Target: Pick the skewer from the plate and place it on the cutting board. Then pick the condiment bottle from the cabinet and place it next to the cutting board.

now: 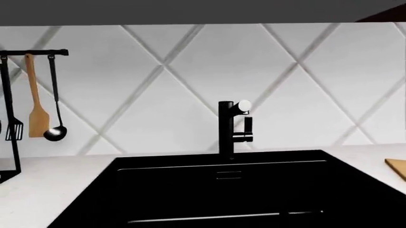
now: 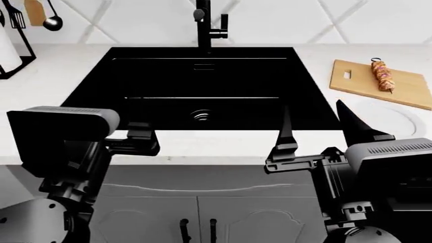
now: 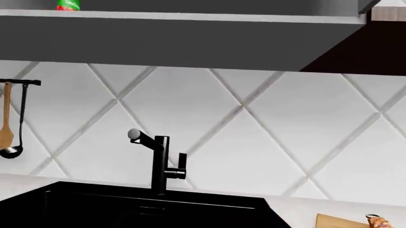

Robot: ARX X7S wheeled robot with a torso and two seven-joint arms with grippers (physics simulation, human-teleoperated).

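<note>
The skewer (image 2: 382, 75), with browned meat chunks, lies on the light wooden cutting board (image 2: 405, 90) at the right of the sink; its end (image 3: 378, 221) and the board's corner (image 3: 339, 222) also show in the right wrist view. The white plate (image 2: 395, 119) in front of the board is bare. On the cabinet shelf overhead, the bottom of the red, green-banded condiment bottle (image 3: 68, 4) shows. My right gripper (image 2: 317, 126) is open and holds nothing, over the sink's front right edge. My left gripper (image 2: 139, 137) is at the sink's front left; its fingers are lost against the black basin.
A black sink (image 2: 202, 86) with a black faucet (image 2: 204, 20) fills the middle of the white counter. A utensil rack (image 1: 32, 95) with a wooden spatula and a ladle hangs at the back left. Cabinet doors with dark handles (image 2: 197, 228) are below the counter.
</note>
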